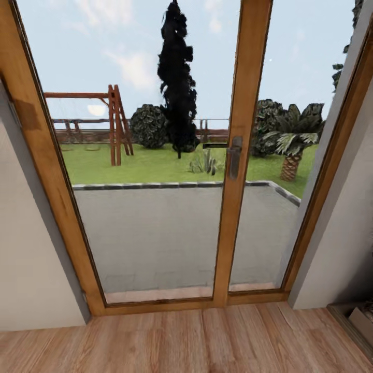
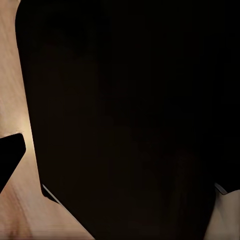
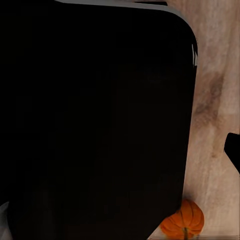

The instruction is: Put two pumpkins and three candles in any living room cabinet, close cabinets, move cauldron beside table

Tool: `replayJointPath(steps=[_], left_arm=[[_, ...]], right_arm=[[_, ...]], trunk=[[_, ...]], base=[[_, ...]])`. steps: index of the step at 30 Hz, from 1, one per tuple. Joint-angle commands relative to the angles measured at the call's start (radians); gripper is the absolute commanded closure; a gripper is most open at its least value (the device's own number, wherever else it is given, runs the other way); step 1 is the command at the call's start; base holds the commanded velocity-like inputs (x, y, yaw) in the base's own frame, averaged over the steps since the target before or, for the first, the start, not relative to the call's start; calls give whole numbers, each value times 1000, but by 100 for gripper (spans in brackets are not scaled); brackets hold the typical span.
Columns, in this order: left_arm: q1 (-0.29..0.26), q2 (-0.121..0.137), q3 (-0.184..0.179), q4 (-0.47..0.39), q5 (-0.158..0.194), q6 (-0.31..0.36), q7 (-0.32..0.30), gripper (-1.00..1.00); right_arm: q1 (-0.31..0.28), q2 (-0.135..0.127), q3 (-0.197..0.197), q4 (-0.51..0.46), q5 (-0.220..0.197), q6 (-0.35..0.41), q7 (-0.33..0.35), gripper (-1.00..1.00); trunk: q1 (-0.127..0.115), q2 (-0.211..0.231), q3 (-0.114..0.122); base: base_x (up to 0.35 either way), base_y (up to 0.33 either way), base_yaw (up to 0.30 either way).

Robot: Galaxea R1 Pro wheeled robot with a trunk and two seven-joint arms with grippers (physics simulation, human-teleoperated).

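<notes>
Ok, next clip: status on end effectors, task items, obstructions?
End effectors: state unreadable, wrist views mostly dark. One pumpkin on the wood floor. Head faces the glass door; wall at its left.

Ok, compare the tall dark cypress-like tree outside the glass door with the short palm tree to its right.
The tall dark cypress-like tree is a narrow, near-black column rising well above the fence, while the short palm tree is squat, barely as tall as the bushes behind it. The cypress's foliage hides most of its trunk; the palm shows a thick brown trunk under spreading grey-green fronds. Both stand upright on the lawn beyond the grey patio.
</notes>
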Motion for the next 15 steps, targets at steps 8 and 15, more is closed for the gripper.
replayJointPath(steps=[8,15], left_arm=[[1,0,0,-2,0,1,0,-100],[1,0,0,-1,0,1,0,-100]], right_arm=[[0,0,0,-1,0,-3,0,-100],[0,0,0,0,0,-3,0,-100]], trunk=[[-1,0,-1],[-1,0,-1]], base=[[-323,1,0],[-325,59,0]])
